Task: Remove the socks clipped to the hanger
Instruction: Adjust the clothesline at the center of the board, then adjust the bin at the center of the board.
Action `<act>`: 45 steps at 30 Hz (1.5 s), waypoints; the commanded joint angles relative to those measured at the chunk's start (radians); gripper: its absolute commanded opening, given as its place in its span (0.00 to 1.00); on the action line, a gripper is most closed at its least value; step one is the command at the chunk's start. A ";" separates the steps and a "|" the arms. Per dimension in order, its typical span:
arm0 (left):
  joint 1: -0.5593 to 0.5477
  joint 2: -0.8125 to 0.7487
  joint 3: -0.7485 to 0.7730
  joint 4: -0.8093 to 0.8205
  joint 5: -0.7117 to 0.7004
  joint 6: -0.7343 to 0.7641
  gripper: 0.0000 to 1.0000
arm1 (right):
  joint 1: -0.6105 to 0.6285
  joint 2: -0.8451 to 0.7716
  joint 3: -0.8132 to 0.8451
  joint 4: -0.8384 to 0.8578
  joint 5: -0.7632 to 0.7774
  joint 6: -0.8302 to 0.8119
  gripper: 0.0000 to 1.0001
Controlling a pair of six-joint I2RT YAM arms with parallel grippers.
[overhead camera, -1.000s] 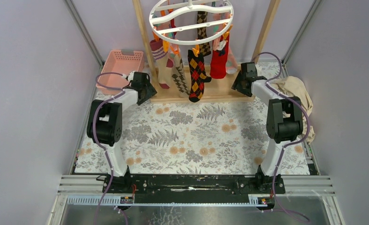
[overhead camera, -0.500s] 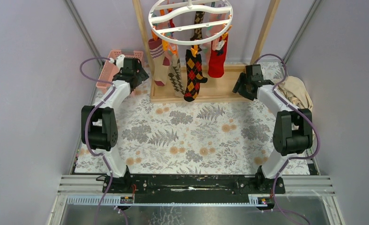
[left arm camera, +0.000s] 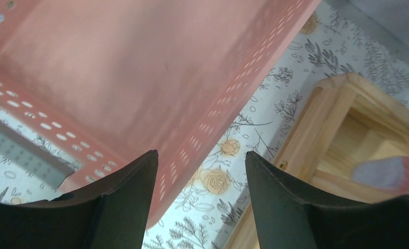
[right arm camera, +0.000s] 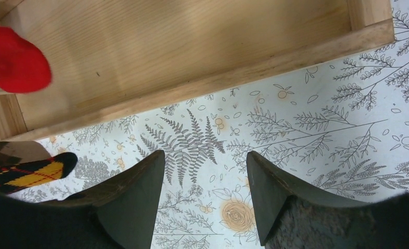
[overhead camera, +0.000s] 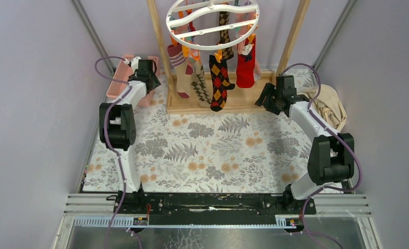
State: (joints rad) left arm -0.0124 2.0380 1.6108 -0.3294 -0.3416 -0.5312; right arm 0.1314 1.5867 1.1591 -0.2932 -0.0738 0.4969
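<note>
Red, striped and argyle socks [overhead camera: 219, 83] hang clipped under white ring hanger [overhead camera: 210, 6].

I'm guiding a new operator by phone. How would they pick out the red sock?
Find the tall wooden frame at the back, with the round white hanger hung inside it. The red sock hangs under the ring's right side. It is red with a white and dark figure near the top, while the argyle sock on its left is black with red and yellow diamonds.
</note>
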 commanded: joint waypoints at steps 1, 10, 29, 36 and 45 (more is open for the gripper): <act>0.007 0.058 0.061 0.032 -0.029 0.043 0.69 | 0.010 -0.069 -0.017 0.030 -0.033 0.014 0.66; 0.007 0.123 0.068 -0.003 -0.042 0.034 0.55 | 0.010 -0.085 -0.029 0.028 -0.035 0.013 0.66; -0.094 -0.482 -0.487 -0.023 0.003 -0.103 0.00 | 0.014 -0.206 -0.002 -0.041 -0.047 -0.015 0.67; -0.342 -0.762 -0.599 -0.137 -0.026 -0.170 0.00 | 0.014 -0.251 -0.015 -0.060 -0.030 -0.016 0.67; -0.798 -0.819 -0.589 -0.385 -0.165 -0.327 0.00 | 0.013 -0.283 -0.017 -0.070 -0.044 -0.027 0.67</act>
State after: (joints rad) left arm -0.6548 1.2236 1.0180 -0.5808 -0.4061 -0.7593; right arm 0.1375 1.3499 1.1278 -0.3592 -0.1162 0.4927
